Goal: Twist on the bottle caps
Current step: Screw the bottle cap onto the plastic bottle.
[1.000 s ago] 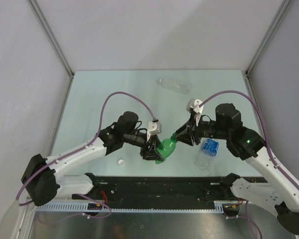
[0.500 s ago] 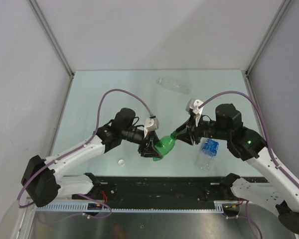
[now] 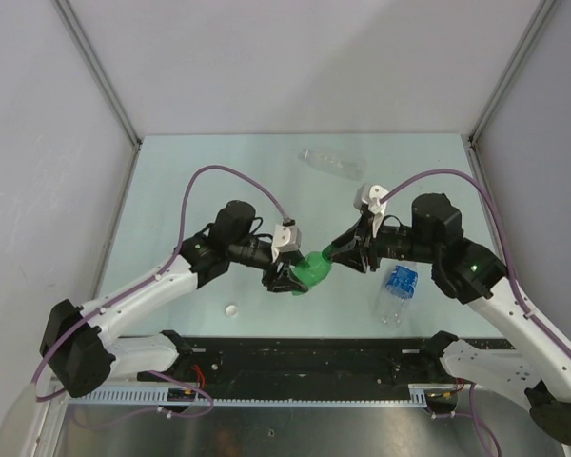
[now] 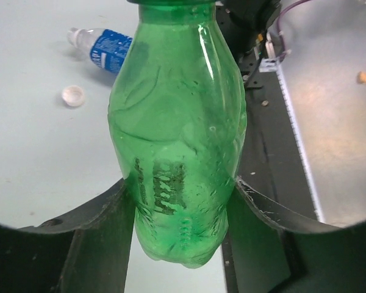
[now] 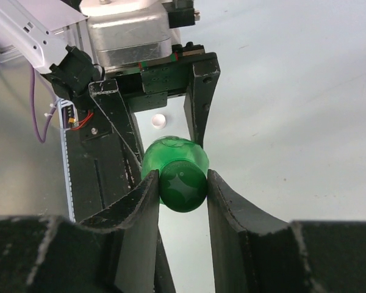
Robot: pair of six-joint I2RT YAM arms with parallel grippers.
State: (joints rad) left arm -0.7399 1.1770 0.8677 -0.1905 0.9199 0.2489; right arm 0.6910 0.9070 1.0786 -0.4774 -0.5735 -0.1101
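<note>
We see the green bottle [image 3: 312, 269] held between both arms above the bench [image 3: 171, 190], left tool [image 4: 183, 204] pinching its lower body, right tool [image 5: 182, 181] pinching the green cap [image 5: 183, 186] at its neck, blue-label bottle [image 3: 397, 290] lying beside the right arm, white cap [image 3: 231, 309] well apart

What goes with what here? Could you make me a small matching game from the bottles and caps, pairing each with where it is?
1 green bottle
2 green cap
3 blue-label bottle
4 white cap

A loose on the table, near left
B gripped round its body by the left tool
C lying on the table, near right
D pinched in the right tool

Pairs: 1-B, 2-D, 3-C, 4-A
</note>
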